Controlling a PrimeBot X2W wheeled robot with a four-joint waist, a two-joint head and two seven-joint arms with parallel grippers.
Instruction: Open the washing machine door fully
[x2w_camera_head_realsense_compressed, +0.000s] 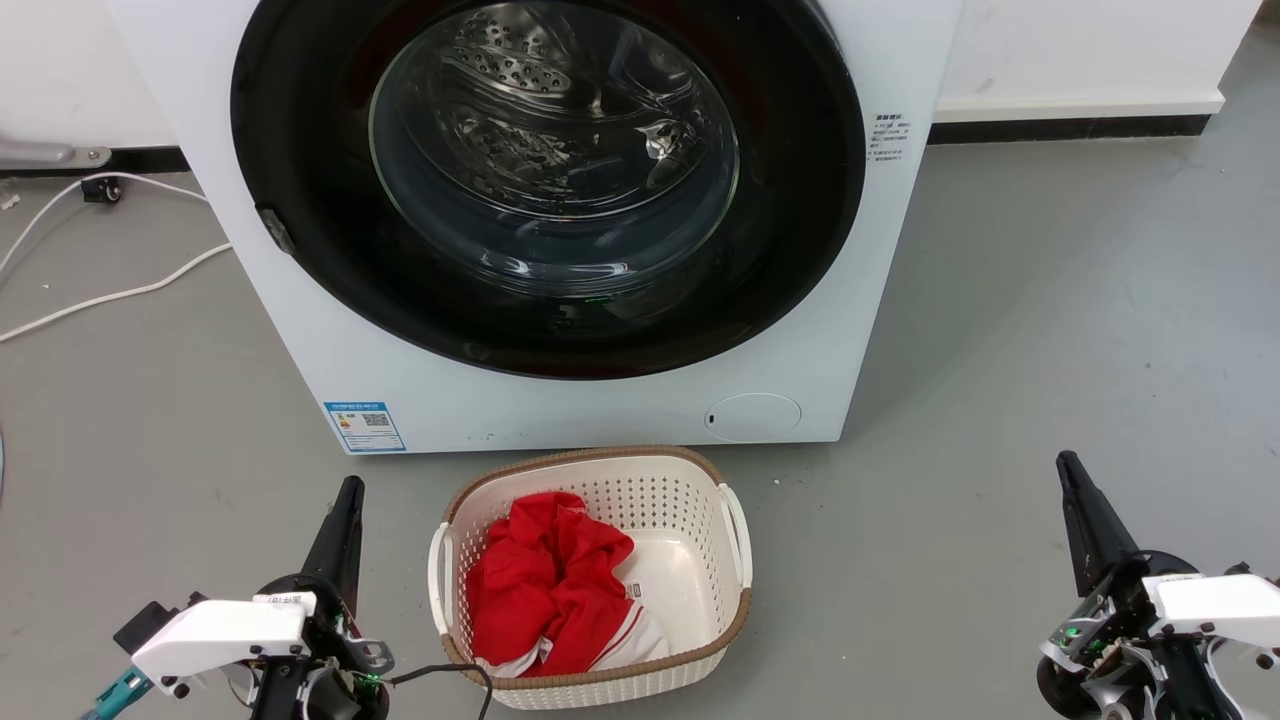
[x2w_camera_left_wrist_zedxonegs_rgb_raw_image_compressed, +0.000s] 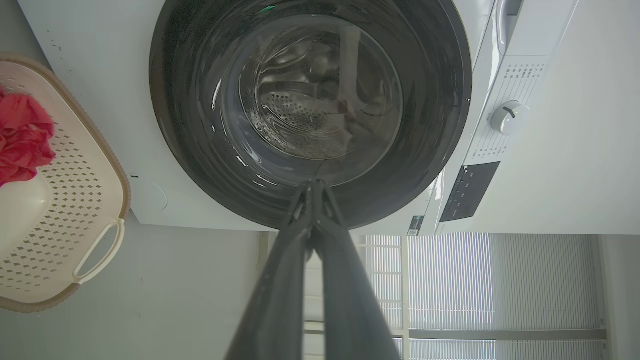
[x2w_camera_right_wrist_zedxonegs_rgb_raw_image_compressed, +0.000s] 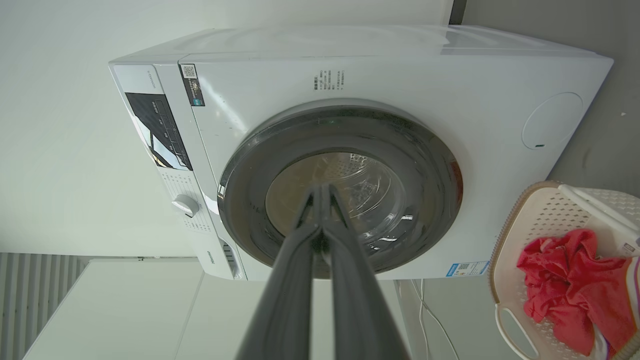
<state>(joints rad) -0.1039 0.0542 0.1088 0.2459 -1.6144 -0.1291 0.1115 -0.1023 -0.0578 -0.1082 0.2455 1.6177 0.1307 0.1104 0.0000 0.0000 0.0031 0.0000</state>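
Washing machine (x2w_camera_head_realsense_compressed: 560, 410) stands on the grey floor (x2w_camera_head_realsense_compressed: 1050, 330), its front facing the robot. Washing machine door (x2w_camera_head_realsense_compressed: 548, 170) is shut, lying flat against the white front. The perforated steel drum (x2w_camera_head_realsense_compressed: 520, 90) shows through the glass bowl. Blue label (x2w_camera_head_realsense_compressed: 365, 427) sits at the lower left of the front, round filter cap (x2w_camera_head_realsense_compressed: 753, 416) at the lower right.

Left gripper (x2w_camera_head_realsense_compressed: 350, 490) is low at the left, well apart from the door, its 2 fingers pressed together with nothing between them. In the left wrist view the tips (x2w_camera_left_wrist_zedxonegs_rgb_raw_image_compressed: 312, 185) meet in line with the door's rim.

Right gripper (x2w_camera_head_realsense_compressed: 1066, 462) is low at the right, also well apart from the door, its 2 fingers clenched together and empty. In the right wrist view the tips (x2w_camera_right_wrist_zedxonegs_rgb_raw_image_compressed: 322, 189) point at the glass.

White laundry basket (x2w_camera_head_realsense_compressed: 735, 610) sits on the floor just in front of the machine, between the 2 grippers, with a red garment (x2w_camera_head_realsense_compressed: 545, 585) inside. White cable (x2w_camera_head_realsense_compressed: 110, 295) runs over the floor left of the machine
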